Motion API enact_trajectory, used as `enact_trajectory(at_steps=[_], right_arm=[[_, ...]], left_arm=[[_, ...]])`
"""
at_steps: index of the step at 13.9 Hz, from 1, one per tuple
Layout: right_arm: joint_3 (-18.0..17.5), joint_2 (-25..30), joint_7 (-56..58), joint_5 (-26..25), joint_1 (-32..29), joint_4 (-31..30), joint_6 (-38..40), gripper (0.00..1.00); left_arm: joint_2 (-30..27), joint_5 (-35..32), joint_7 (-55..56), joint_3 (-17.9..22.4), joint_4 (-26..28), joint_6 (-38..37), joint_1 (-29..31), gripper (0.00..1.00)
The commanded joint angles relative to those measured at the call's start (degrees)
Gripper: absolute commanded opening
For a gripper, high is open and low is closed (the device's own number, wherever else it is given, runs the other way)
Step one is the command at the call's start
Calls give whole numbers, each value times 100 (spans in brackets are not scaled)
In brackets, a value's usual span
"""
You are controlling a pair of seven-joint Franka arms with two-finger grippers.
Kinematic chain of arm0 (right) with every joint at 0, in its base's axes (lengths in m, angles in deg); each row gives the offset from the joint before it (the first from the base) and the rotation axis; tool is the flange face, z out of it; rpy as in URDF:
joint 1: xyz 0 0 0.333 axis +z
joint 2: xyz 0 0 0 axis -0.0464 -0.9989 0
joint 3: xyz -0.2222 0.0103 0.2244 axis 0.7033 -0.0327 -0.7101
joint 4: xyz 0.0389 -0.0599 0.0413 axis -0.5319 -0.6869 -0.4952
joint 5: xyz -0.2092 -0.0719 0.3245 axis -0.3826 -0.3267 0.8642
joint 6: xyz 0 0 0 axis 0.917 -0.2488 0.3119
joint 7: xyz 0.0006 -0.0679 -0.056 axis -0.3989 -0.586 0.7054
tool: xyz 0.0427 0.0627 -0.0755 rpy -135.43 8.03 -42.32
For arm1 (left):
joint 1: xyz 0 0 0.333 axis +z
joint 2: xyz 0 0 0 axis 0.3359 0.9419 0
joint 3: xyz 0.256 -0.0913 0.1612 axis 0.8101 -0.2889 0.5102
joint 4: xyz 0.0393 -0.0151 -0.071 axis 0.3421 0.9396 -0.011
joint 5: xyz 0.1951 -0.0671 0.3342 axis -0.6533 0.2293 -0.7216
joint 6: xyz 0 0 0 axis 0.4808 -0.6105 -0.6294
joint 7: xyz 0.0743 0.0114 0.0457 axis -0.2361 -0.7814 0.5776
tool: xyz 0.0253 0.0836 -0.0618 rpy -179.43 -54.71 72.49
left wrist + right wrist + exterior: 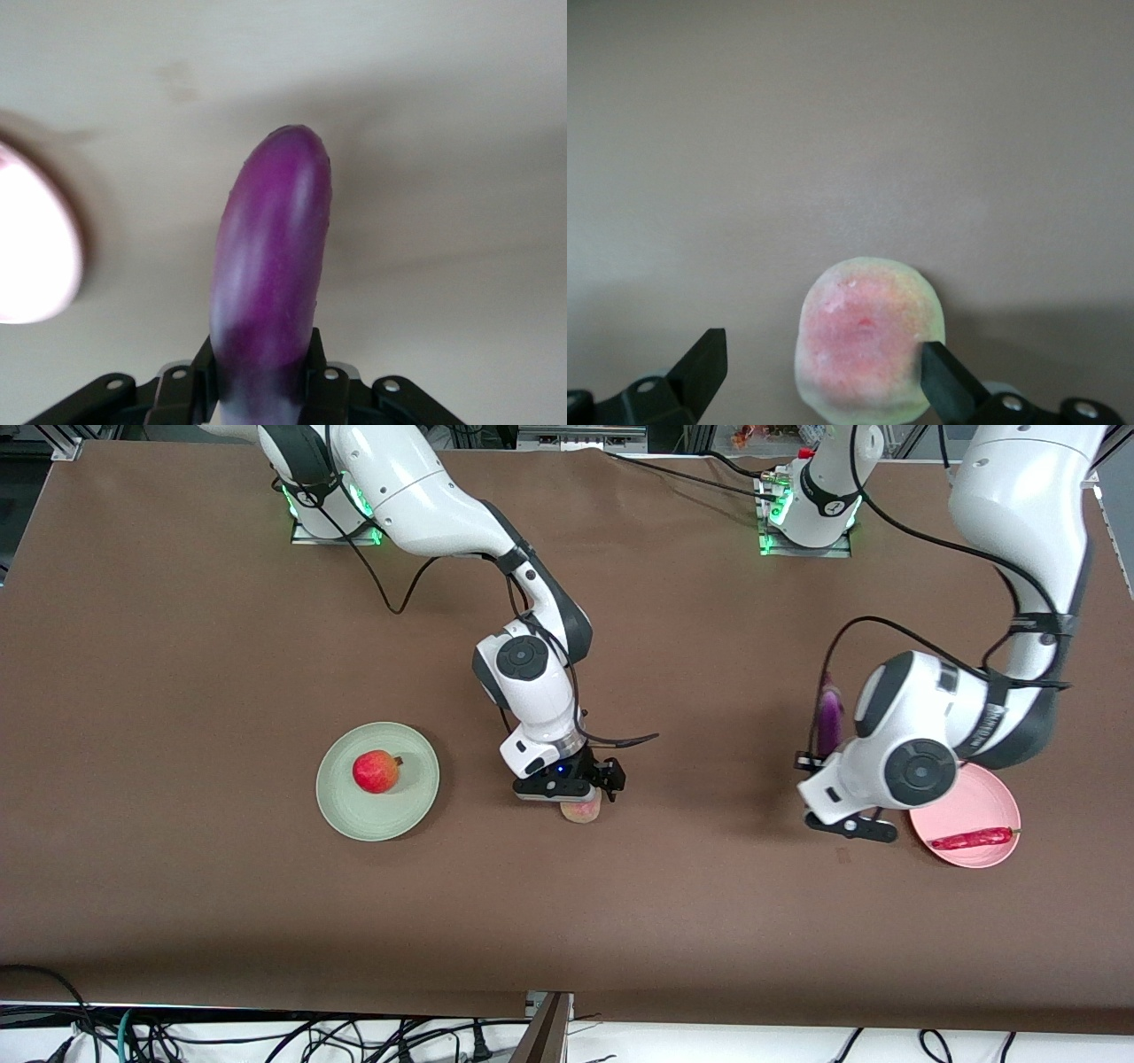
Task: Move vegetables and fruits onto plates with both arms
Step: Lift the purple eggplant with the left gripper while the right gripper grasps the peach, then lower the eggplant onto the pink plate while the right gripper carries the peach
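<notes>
Two arms: both reach out over the brown bench [221, 646].
Green plate [354, 815]: toward the right arm's end; the red pomegranate-like fruit [376, 771] sits on it.
Pink plate [992, 815]: toward the left arm's end; the red chili pepper [979, 838] lies across it.
Left tool [261, 394]: clamped on the stem end of the purple eggplant [270, 283], carried above the bench just beside the pink plate.
Right tool [824, 367]: spread wide, one finger [943, 376] touching the pale yellow-green fruit [864, 341], the other apart.
Yellow-green fruit: on the bench between the plates, its pink blush facing the right wrist camera.
</notes>
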State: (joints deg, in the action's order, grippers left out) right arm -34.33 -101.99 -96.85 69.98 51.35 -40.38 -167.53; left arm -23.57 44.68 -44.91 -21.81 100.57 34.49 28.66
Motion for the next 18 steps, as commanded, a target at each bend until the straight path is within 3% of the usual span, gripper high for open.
enact_trajectory(at_steps=[1, 4, 7, 8, 9, 10, 12, 14, 18], right_arm=[[45, -200, -76, -317, 96, 165, -19, 100], [54, -314, -85, -545, 140, 139, -55, 100], [54, -306, -94, -652, 149, 7, -55, 99], [54, -297, -77, -661, 149, -2, -55, 89], [54, -288, -59, -652, 141, 7, -46, 69], [62, -279, -59, -652, 140, 7, -37, 50], [71, -253, -50, -643, 140, 7, -28, 22], [71, -183, -24, -643, 123, -2, 15, 11], [167, 281, 99, -661, 97, -124, 761, 5]], left_arm=[[2, -773, -687, -48, -104, -168, 212, 16], [11, -1222, -1458, -39, -95, -159, 730, 20], [133, -2144, -2015, -13, -51, -107, 1037, 19], [273, -2138, -2050, -30, -60, 7, 1274, 19], [362, -1998, -2120, -48, -25, 295, 1502, 19], [423, -1597, -2130, -48, 71, 620, 1714, 17], [450, -769, -2200, -48, 335, 1104, 2127, 15], [468, -557, -2384, -57, 458, 1491, 2312, 16], [740, -160, -2797, -48, 476, 1923, 2559, 17]])
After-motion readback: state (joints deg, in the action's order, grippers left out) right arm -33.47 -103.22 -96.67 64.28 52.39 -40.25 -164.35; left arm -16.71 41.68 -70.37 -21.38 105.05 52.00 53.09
